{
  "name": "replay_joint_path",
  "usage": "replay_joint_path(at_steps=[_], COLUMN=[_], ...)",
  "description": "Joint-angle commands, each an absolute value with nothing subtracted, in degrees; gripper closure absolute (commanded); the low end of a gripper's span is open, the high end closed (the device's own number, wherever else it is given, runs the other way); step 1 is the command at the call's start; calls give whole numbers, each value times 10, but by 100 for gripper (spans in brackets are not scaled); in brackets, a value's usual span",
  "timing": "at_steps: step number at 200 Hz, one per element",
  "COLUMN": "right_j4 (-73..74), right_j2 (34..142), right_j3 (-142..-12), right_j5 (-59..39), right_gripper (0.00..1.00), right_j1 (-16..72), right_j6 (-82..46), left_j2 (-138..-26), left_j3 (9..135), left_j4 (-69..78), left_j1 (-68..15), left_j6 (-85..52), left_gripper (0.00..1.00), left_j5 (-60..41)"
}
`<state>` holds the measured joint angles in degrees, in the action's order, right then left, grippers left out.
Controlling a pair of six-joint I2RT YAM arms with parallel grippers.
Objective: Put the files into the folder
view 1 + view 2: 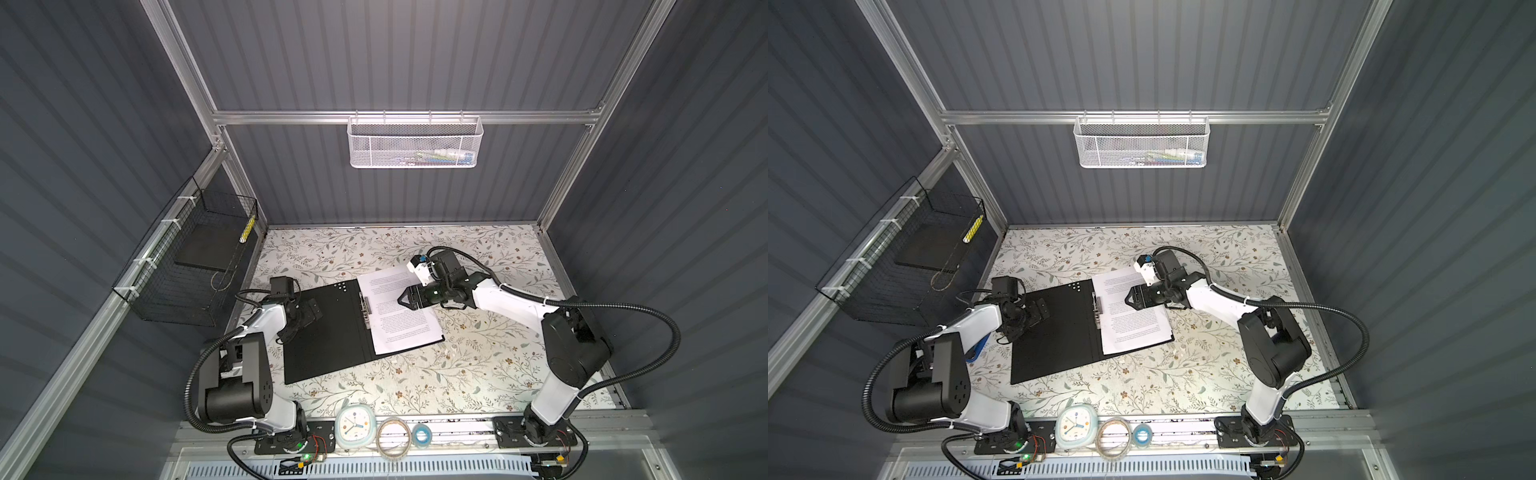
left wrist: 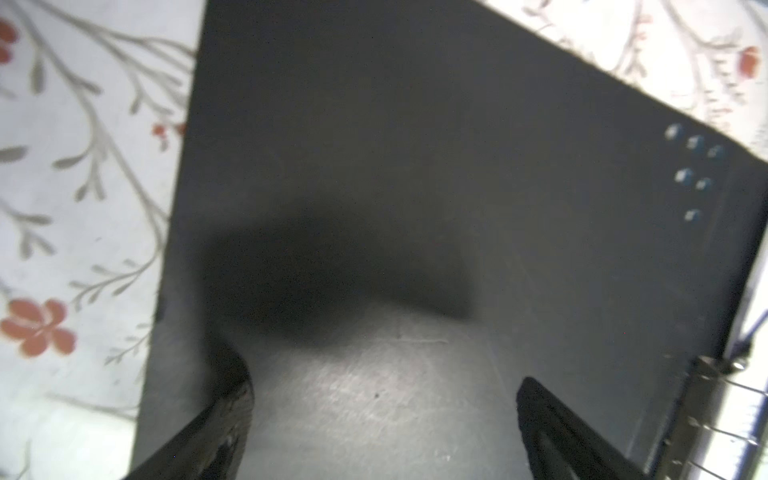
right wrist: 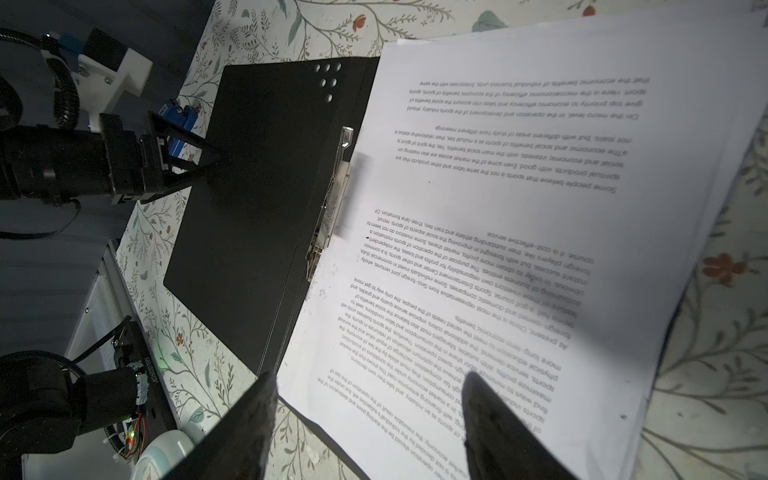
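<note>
Sheets of white paper printed with black text, the files [image 1: 399, 309], lie on the right half of the open folder [image 1: 324, 332]. This is a flat binder with a black inside, and it lies spread on the floral-patterned table [image 1: 478, 374] near the centre of both top views. The stack is turned a little against the binder. Its upper edge goes out over the binder's upper edge onto the table, and its lower right corner ends just inside the binder's corner. The left edge of the sheets is just beside the metal clip [image 1: 365, 309] on the spine, but you cannot tell if they sit under it.

Your right gripper [image 1: 402, 300] reaches from the right of the frame and points left, over the upper middle of the sheets. In the right wrist view its two black fingers [image 3: 490, 415] stand apart with nothing between them. One finger is over the paper and the other is over the binder's edge. The tips do not touch the paper.

Your left gripper [image 1: 312, 312] is at the upper left part of the bare black cover. In the left wrist view its jaws stand wide apart and grasp nothing. In the right wrist view its tips seem to rest on the cover.

At the bottom edge of both top views you see a white rounded clock [image 1: 353, 426], a large clear tape roll [image 1: 394, 451] and a small blue tape roll [image 1: 422, 441].
</note>
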<state>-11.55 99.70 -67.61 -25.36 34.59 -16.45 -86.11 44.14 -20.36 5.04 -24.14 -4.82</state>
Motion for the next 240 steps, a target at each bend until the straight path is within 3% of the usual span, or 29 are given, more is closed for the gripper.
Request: replay_joint_path(at_steps=[1, 32, 66, 109, 158, 240], right_j4=[-125, -121, -117, -117, -106, -54], right_j2=[973, 959, 929, 878, 828, 718], right_j3=[-671, -656, -618, -566, -514, -415], right_j5=[-254, -276, -263, -243, -243, -256], right_gripper=[30, 29, 29, 30, 30, 29], right_j1=[344, 316, 281, 268, 249, 203], right_j6=[-155, -162, -162, -163, -171, -187], left_j2=[-891, -854, -810, -755, -812, -883], left_j3=[391, 333, 303, 323, 358, 402], left_j4=[-223, -187, -136, -68, 9, 52], left_j1=[51, 40, -27, -71, -167, -198], left_j6=[-237, -272, -335, -386, -423, -394], left_gripper=[1, 1, 1, 1, 1, 0], left_j5=[-130, -162, -168, -201, -204, -193])
